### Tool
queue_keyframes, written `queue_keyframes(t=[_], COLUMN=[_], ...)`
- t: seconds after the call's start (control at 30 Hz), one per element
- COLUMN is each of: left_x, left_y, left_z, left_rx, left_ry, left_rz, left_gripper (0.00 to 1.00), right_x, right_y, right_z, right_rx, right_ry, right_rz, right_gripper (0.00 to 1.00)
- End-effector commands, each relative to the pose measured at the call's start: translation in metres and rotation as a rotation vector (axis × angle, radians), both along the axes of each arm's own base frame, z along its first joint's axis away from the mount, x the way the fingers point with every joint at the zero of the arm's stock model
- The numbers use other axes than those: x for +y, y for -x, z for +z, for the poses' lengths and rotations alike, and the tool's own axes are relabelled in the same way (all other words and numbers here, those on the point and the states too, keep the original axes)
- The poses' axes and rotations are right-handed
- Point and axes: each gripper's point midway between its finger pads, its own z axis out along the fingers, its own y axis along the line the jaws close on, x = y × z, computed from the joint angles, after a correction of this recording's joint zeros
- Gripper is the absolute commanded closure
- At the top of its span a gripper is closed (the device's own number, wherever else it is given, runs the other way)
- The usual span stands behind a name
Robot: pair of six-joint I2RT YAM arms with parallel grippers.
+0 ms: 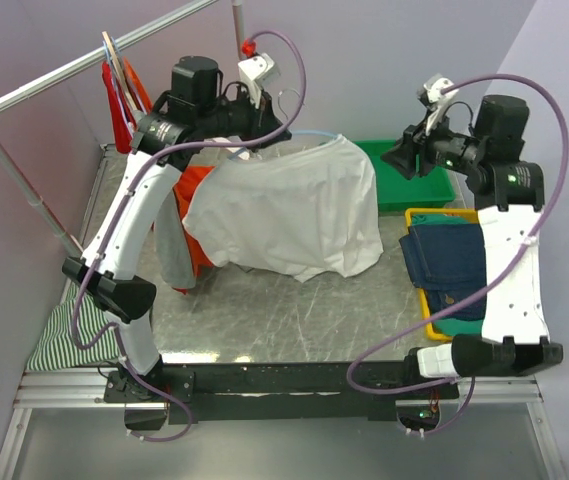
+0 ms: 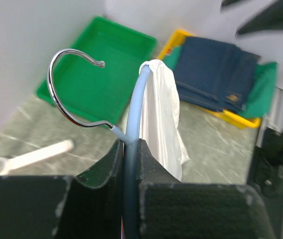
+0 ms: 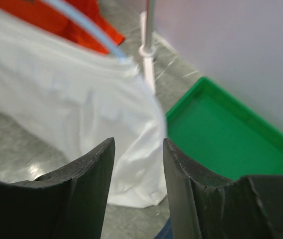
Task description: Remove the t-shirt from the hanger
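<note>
A white t-shirt [image 1: 294,205] hangs over a light blue hanger [image 1: 314,133] held up above the table. My left gripper [image 1: 254,125] is shut on the hanger's neck, just below its metal hook [image 2: 61,94]. In the left wrist view the blue hanger [image 2: 134,109] runs up out of my left gripper [image 2: 130,149], with the t-shirt [image 2: 163,114] bunched over its far end. My right gripper [image 1: 396,158] stands open just right of the shirt's shoulder, holding nothing. In the right wrist view the t-shirt [image 3: 71,99] and hanger [image 3: 89,30] lie beyond the open right gripper [image 3: 139,142].
A green tray [image 1: 414,175] sits at the back right. In front of it a yellow tray [image 1: 416,215] holds folded jeans [image 1: 449,260]. An orange garment [image 1: 196,190] and a grey one [image 1: 172,250] hang left of the shirt. A clothes rail [image 1: 84,65] crosses the back left, and striped cloth [image 1: 64,335] lies near left.
</note>
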Motion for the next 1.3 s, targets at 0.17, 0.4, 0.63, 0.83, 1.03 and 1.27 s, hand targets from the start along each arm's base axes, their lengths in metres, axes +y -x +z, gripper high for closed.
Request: queue_keyframes(t=[0.17, 0.4, 0.63, 0.83, 1.03, 1.27], left_x=[0.025, 0.031, 0.044, 0.043, 0.042, 0.048], left_y=[0.002, 0.016, 0.032, 0.037, 0.037, 0.04], left_z=[0.068, 0.081, 0.099, 0.1, 0.094, 0.092], left_rx=[-0.203, -0.23, -0.287, -0.277, -0.257, -0.258], left_ry=[0.063, 0.083, 0.109, 0.117, 0.11, 0.102], left_rz=[0.108, 0.103, 0.128, 0.111, 0.107, 0.13], left_gripper=[0.99, 0.99, 0.99, 0.99, 0.99, 0.99], right_x=[0.018, 0.027, 0.032, 0.046, 0.068, 0.056], right_y=[-0.004, -0.027, -0.039, -0.041, -0.051, -0.072], right_z=[-0.056, -0.075, -0.089, -0.097, -0.092, -0.106], right_rx=[0.153, 0.196, 0.235, 0.252, 0.229, 0.243], right_ry=[0.033, 0.053, 0.067, 0.062, 0.064, 0.098], right_rz=[0.164, 0.19, 0.203, 0.24, 0.28, 0.165], right_gripper=[0.48, 0.5, 0.51, 0.53, 0.69, 1.0])
